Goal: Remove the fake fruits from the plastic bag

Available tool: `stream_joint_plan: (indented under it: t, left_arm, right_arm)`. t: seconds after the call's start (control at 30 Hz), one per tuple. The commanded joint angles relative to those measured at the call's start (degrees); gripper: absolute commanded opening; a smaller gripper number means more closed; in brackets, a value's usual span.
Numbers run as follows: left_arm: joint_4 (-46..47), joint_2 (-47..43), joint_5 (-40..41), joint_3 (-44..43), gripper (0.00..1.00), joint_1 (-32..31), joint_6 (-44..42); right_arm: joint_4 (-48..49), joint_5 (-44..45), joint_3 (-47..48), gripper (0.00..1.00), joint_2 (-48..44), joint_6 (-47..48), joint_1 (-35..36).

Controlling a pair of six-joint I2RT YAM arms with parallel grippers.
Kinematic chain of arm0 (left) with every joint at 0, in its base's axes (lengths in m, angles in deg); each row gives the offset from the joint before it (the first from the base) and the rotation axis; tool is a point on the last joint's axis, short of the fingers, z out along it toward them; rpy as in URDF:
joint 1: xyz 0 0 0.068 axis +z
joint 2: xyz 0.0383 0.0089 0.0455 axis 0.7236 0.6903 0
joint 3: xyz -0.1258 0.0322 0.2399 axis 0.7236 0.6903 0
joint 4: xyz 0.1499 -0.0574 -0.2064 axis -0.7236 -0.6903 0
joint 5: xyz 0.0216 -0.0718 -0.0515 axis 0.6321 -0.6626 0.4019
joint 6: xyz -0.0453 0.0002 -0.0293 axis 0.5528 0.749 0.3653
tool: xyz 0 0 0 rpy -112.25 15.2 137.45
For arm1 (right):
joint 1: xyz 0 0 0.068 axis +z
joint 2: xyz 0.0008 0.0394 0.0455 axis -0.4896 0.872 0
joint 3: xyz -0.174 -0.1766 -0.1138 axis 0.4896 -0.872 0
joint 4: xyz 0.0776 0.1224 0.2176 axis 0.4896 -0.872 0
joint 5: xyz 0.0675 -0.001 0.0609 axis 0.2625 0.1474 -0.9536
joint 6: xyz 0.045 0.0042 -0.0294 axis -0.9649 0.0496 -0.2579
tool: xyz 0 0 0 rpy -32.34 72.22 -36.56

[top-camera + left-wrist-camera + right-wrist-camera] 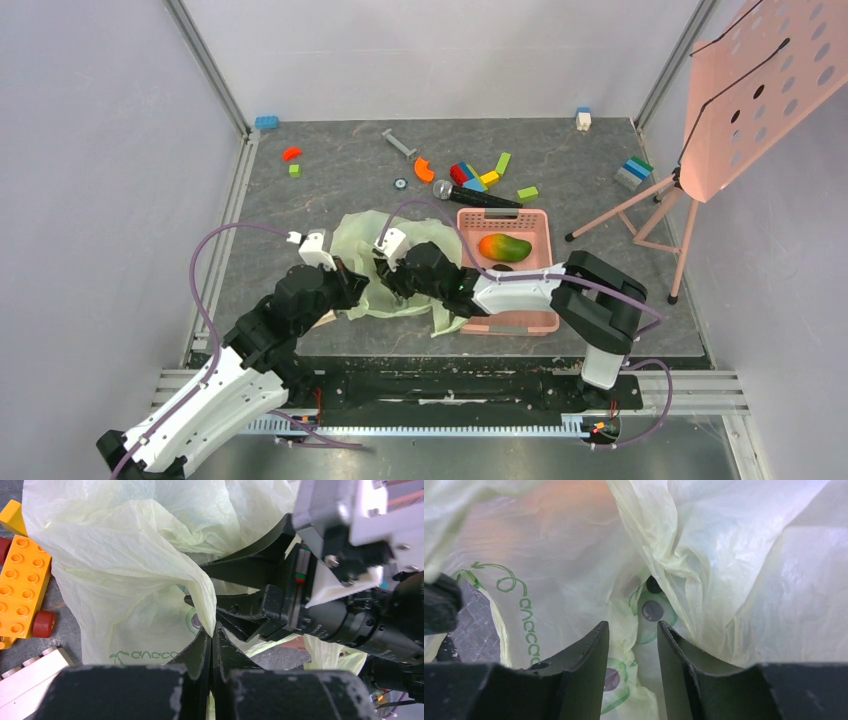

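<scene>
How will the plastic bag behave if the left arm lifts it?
Likely floppy: the plastic bag is thin, crinkled film, folded into the shut left gripper. Probably very light, lifting easily. Its mouth may sag onto the open right gripper.

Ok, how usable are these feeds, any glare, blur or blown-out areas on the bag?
Top external: evenly lit and sharp, no glare on the plastic bag. Left wrist: the bag's upper folds are washed out; the left gripper at the bottom edge is in soft focus. Right wrist: translucent film fills the view, with the right gripper dark and soft.
</scene>
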Motion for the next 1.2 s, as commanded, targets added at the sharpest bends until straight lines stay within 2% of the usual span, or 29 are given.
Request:
stream_joint_plan:
  t: [0.0,0.17,0.27,0.37,0.63,1.17]
  left_arm:
    - [1.06,0.02,1.03,0.34,0.02,0.17,1.51]
    - [1.45,-0.16,1.07,0.61,0.02,0.17,1.81]
    - [1.78,0.2,0.82,0.52,0.02,0.17,1.99]
    - [1.91,0.15,0.91,0.65,0.02,0.17,2.04]
    - [3.28,-0.53,0.52,1.68,0.02,0.17,2.73]
    - [4.77,0.68,-0.36,1.58,0.02,0.17,1.96]
  right_arm:
    - [3.34,-0.6,-0.44,0.45,-2.34,13.07,0.18]
    - [6.09,-2.56,-1.47,0.48,-0.5,24.64,0.06]
    - [15.48,-4.06,-6.86,0.49,-0.98,32.49,0.11]
    - [24.09,-1.79,-11.28,0.51,-1.31,36.48,0.05]
    - [21.75,0.38,-6.59,0.51,3.89,41.21,-0.21]
    - [19.29,1.65,0.84,0.43,11.18,41.46,-1.25]
